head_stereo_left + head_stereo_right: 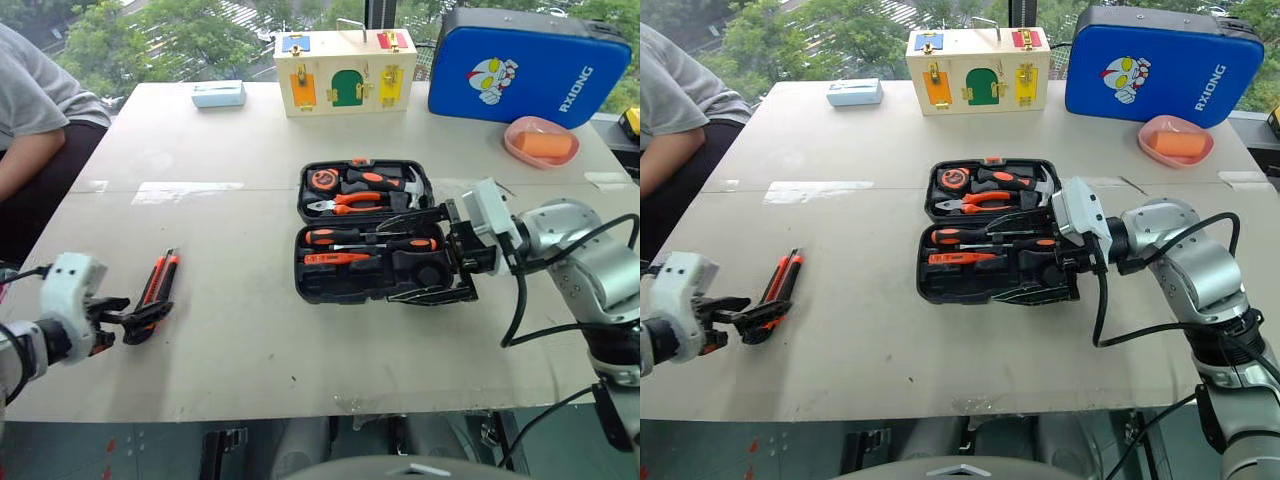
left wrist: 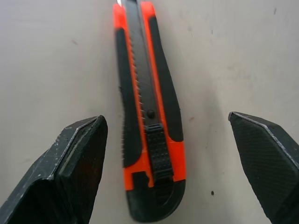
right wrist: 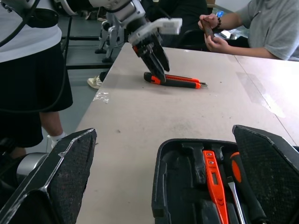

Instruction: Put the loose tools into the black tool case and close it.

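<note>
An orange-and-black utility knife (image 1: 158, 283) lies flat on the table at the left. My left gripper (image 1: 135, 320) is open at its butt end, and in the left wrist view the knife (image 2: 149, 116) lies between the two fingers without touching either. The black tool case (image 1: 300, 280) sits open at the table's middle. Two black-and-orange screwdrivers (image 1: 370, 240) and a slim orange tester (image 1: 335, 258) lie in its near half. My right gripper (image 1: 388, 260) is open over the case's right side, pointing left, with nothing held.
Pliers, a hammer and a tape measure fill the case's far half (image 1: 365, 190). At the back stand a blue cartoon case (image 1: 525, 65), a wooden latch box (image 1: 345, 72), a pink dish (image 1: 540, 140) and a pale blue box (image 1: 218, 94). A person (image 1: 40, 100) sits at the left edge.
</note>
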Motion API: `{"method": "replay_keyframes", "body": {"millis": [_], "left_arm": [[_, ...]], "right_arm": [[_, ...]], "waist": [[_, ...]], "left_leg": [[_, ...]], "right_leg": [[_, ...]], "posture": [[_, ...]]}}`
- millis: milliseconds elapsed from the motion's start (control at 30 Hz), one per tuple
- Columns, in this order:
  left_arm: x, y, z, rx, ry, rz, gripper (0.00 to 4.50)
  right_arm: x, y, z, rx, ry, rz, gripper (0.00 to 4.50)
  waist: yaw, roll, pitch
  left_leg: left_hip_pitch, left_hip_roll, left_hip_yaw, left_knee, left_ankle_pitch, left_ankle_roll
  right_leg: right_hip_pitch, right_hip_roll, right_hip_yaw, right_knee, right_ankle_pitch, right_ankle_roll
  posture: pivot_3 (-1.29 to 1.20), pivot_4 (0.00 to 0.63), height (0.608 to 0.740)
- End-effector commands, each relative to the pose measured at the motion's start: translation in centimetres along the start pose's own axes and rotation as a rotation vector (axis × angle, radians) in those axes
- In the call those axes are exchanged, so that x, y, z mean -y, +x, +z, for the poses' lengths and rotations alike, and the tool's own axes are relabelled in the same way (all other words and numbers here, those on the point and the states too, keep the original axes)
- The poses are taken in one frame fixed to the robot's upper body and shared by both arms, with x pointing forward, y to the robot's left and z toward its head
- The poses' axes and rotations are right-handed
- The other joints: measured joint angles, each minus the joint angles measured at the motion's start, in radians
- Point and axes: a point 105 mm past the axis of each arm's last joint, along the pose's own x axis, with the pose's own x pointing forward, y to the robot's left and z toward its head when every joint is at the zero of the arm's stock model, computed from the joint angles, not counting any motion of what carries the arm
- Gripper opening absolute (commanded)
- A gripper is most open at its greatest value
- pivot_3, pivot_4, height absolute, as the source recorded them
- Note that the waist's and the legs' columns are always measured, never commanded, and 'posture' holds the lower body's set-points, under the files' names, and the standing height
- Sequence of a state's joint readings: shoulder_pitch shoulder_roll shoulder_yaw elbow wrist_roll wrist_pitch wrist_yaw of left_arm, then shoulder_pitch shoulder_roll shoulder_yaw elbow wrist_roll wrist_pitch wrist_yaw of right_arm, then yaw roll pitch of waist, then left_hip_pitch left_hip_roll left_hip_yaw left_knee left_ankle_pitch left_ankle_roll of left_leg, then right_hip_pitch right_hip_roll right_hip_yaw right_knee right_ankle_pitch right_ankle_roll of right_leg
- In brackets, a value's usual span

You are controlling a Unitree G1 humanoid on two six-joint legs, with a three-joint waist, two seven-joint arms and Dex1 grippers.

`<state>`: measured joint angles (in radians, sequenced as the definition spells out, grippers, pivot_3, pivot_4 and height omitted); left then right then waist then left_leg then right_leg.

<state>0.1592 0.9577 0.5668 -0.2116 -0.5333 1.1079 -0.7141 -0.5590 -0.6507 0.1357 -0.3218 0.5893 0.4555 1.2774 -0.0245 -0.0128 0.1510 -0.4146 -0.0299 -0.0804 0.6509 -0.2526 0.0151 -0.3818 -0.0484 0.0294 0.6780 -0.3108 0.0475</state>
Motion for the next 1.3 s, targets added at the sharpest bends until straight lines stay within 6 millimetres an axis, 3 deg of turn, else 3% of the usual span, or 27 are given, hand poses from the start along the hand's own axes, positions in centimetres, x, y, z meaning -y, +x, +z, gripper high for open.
{"method": "replay_keyframes", "body": {"millis": [33,233,367,433,500,633,767,867,1100,1300], "left_arm": [[-1.0,1.1,-0.7,-0.051,-0.016,0.052,4.44],[-2.3,2.1,-1.0,-0.046,-0.01,0.091,1.84],[-3.1,1.3,0.7,0.056,-0.01,0.087,1.83],[-1.6,-0.1,3.8,0.162,0.12,-0.004,1.83],[2.3,-1.9,8.1,0.282,0.297,-0.186,1.83],[10.1,-2.8,11.0,0.282,0.7,-0.496,1.83],[15.7,-2.1,11.1,0.215,0.847,-0.819,1.83],[17.8,-0.6,10.8,0.133,0.951,-0.949,1.83],[19.5,5.4,10.8,-0.049,1.134,-0.985,1.83],[20.9,7.7,10.9,-0.093,1.185,-1.052,1.83]], "right_arm": [[-0.4,-0.2,1.1,0.015,-0.057,-0.009,4.5],[0.0,-0.7,0.7,-0.012,-0.085,-0.04,4.5],[0.3,-1.4,0.1,-0.043,-0.087,-0.066,4.5],[0.3,-2.1,-0.3,-0.074,-0.082,-0.086,4.5],[-0.1,-3.0,-0.8,-0.106,-0.067,-0.1,4.5],[-1.0,-4.2,-1.5,-0.152,-0.032,-0.128,4.5],[-1.7,-5.1,-1.9,-0.179,-0.007,-0.188,4.5],[-2.1,-5.5,-2.1,-0.197,0.006,-0.238,4.5],[-3.1,-5.8,-2.1,-0.215,0.021,-0.362,4.5],[-3.9,-6.0,-2.2,-0.225,0.044,-0.425,4.5]], "waist": [[0.006,0.002,-0.001],[0.015,0.009,-0.004],[0.016,0.013,-0.007],[0.014,0.013,-0.006],[0.023,0.004,-0.003],[0.041,0.001,-0.003],[0.039,0.008,-0.004],[0.019,0.007,-0.003],[0.006,0.005,-0.002],[0.012,0.002,0.0]], "left_leg": [[0.0,0.0,0.0,0.0,0.0,0.0],[0.002,0.0,0.0,0.001,-0.002,0.003],[0.003,0.0,-0.001,0.0,-0.001,0.003],[0.002,0.0,-0.002,0.0,-0.001,0.002],[0.0,0.0,-0.002,0.001,-0.001,0.002],[-0.002,-0.001,-0.003,0.002,0.001,-0.002],[-0.001,-0.002,0.0,0.001,0.001,-0.001],[-0.001,0.0,0.002,0.001,0.001,-0.001],[0.0,0.0,0.003,0.004,-0.001,0.003],[-0.002,0.0,0.0,0.009,-0.001,0.003]], "right_leg": [[0.0,0.0,0.0,0.0,0.0,0.0],[0.001,-0.001,-0.001,0.002,0.0,0.0],[0.001,-0.001,-0.002,0.003,0.0,0.0],[0.002,-0.001,-0.002,0.003,0.0,0.0],[0.001,-0.001,-0.003,0.002,0.0,0.0],[0.001,-0.003,-0.005,-0.002,0.0,0.0],[0.004,-0.004,-0.003,-0.004,0.0,0.0],[0.003,0.001,-0.001,-0.001,0.0,0.0],[0.003,0.009,-0.004,0.001,0.0,0.001],[0.004,0.01,-0.005,0.001,0.0,0.001]], "posture": [[0.0,0.15,0.735],[0.0,0.15,0.735],[0.0,0.15,0.735],[0.0,0.15,0.735],[0.0,0.15,0.735],[0.0,0.15,0.735],[0.0,0.15,0.735],[0.0,0.15,0.735],[0.0,0.15,0.735],[0.0,0.15,0.735]]}}
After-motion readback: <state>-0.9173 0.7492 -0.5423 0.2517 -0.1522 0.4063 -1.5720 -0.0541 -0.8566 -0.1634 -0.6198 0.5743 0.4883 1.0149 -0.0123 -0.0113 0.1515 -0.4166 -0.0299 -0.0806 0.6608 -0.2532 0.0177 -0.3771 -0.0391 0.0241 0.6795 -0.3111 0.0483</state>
